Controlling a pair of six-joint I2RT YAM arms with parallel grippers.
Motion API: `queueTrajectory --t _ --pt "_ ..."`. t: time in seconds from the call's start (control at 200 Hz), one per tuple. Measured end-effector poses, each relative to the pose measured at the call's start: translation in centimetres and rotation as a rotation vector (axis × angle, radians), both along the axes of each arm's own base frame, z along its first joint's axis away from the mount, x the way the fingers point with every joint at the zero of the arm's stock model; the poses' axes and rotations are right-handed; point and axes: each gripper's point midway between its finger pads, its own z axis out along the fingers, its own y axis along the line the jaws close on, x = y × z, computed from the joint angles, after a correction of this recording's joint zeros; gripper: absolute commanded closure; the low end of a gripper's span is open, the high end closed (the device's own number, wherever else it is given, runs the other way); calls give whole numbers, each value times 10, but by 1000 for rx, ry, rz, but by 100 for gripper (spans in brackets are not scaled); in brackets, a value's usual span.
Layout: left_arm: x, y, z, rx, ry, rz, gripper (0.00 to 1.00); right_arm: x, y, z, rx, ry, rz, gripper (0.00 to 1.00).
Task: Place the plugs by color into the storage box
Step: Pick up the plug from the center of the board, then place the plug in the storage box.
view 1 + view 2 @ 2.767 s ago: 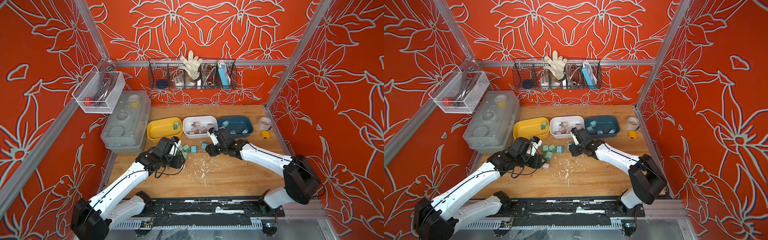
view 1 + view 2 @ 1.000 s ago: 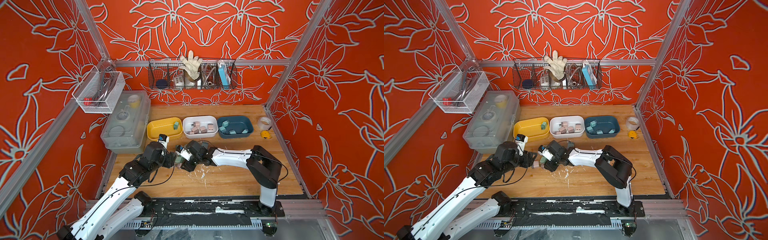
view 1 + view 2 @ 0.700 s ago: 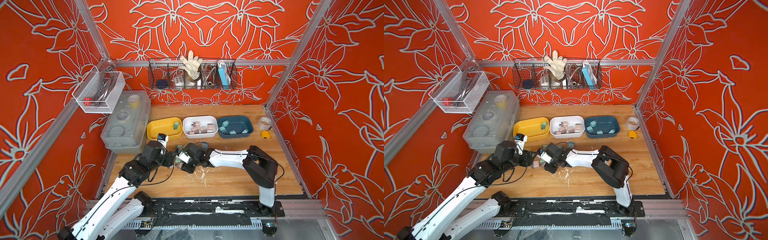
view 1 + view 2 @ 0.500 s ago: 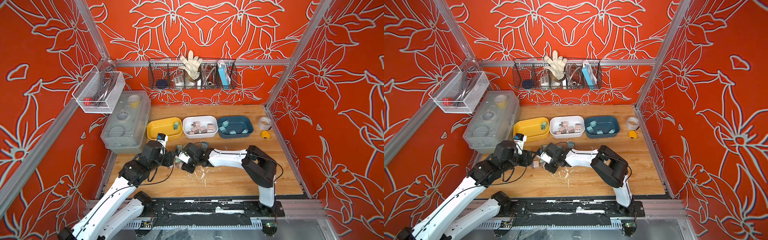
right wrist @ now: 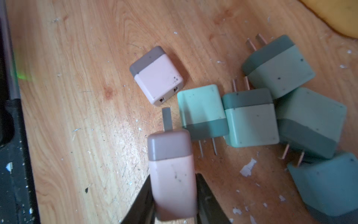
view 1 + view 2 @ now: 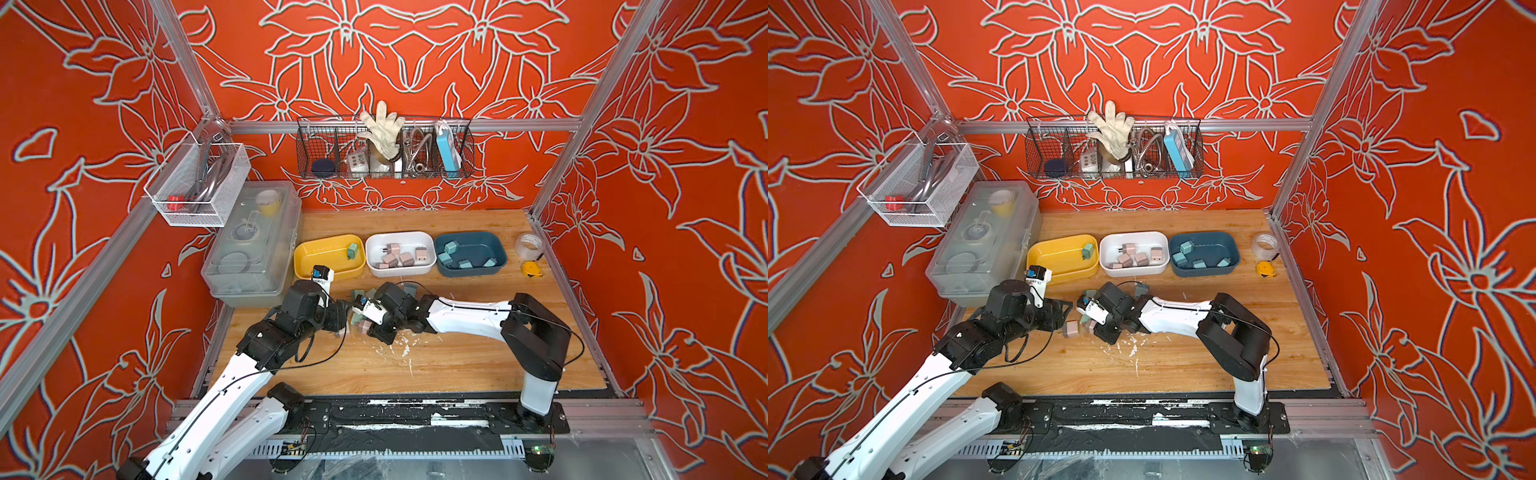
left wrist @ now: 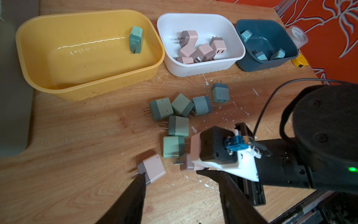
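Looked light, hard, bit slippy. Held pink plug (image 5: 170,155) by flat sides in R pincer (image 5: 174,178), shut tight; L pincer (image 7: 172,174) half open, empty.

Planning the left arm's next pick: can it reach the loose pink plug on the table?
Probably yes: the left gripper hangs open well above the loose pink plug, nothing on top; the right gripper, shut on a second pink plug, crowds one side.

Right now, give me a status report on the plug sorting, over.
Right gripper shut on pink plug. Left gripper open high above loose pink plug. Green plugs crowd close beside the held one.
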Motion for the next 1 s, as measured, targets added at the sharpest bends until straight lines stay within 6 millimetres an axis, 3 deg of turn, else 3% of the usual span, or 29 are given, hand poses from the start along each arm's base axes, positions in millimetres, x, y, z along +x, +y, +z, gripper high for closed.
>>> queueTrajectory --t 0.235,0.581,0.771,0.996 --pt "4 -1 -10 -9 45 0 39 30 -16 27 92 22 -77 83" --pt "4 -12 -22 -42 117 -45 41 118 -67 56 144 31 -375 85" --pt "4 -20 -28 -65 154 -73 42 157 -75 80 166 18 -479 85" --pt "3 -26 -33 -87 185 -94 43 184 -95 63 168 98 -580 84"
